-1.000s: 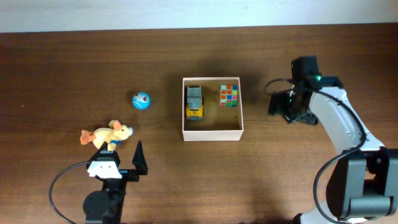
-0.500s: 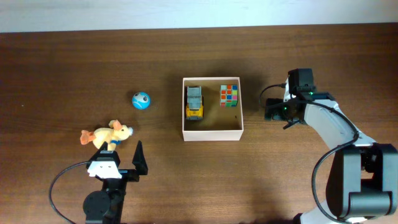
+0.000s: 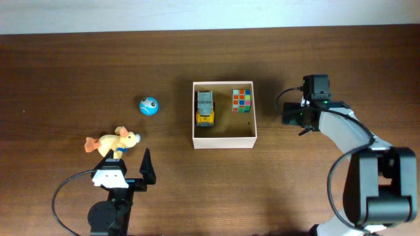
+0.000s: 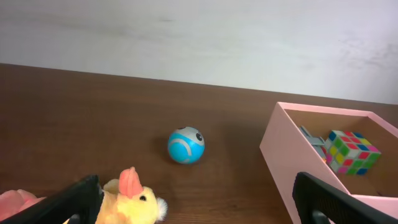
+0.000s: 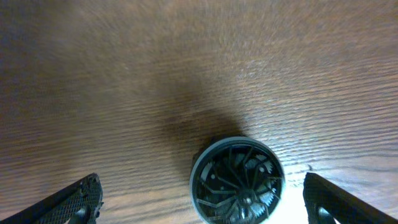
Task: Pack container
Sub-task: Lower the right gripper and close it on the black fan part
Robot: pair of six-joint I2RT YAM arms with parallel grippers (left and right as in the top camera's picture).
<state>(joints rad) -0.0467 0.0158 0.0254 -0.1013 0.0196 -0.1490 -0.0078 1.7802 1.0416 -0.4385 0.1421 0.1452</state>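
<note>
Cardboard container (image 3: 223, 141): two toys packed, three items outside, both claws apart.
Right claw (image 3: 293, 115) hangs with jaws wide over one dark finned disc (image 5: 237, 180), apparently lined up for pickup; the container sits near it on the left arm's side, holding one truck (image 3: 205, 107) and one cube (image 3: 242, 100). Left claw (image 4: 199, 205), wide and empty, has one plush chick (image 4: 127, 202) just ahead and one blue ball (image 4: 185, 146) beyond.

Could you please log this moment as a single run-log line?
left gripper open, near plush chick | right gripper open, above dark disc | container holds truck, cube | ball outside
</note>
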